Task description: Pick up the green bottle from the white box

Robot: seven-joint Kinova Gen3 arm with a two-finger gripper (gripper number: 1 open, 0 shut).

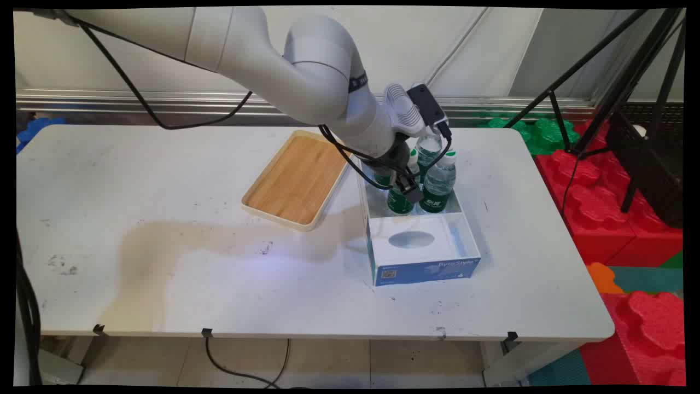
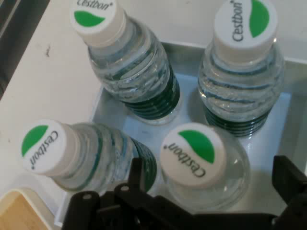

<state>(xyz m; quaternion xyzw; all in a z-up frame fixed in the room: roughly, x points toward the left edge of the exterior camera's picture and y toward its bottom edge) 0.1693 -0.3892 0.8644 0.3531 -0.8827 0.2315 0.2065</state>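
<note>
Several small water bottles with white-and-green Cestbon caps stand in the far end of an open blue-and-white box (image 1: 424, 268). My gripper (image 1: 408, 189) hangs down among them. In the hand view the gripper (image 2: 211, 167) is open. Its left finger (image 2: 136, 172) and right finger (image 2: 287, 175) stand on either side of the nearest bottle (image 2: 194, 153), with gaps on both sides. A second bottle (image 2: 72, 153) stands at the left. Two more bottles (image 2: 134, 72) (image 2: 244, 72) stand beyond. In the main view the arm hides part of the bottle group (image 1: 439, 183).
A white pack with an oval opening (image 1: 413, 239) fills the near end of the box. A wooden tray with a pale rim (image 1: 298, 178) lies just left of the box. Red and green foam blocks (image 1: 601, 191) and a black tripod (image 1: 629, 71) stand beyond the table's right edge.
</note>
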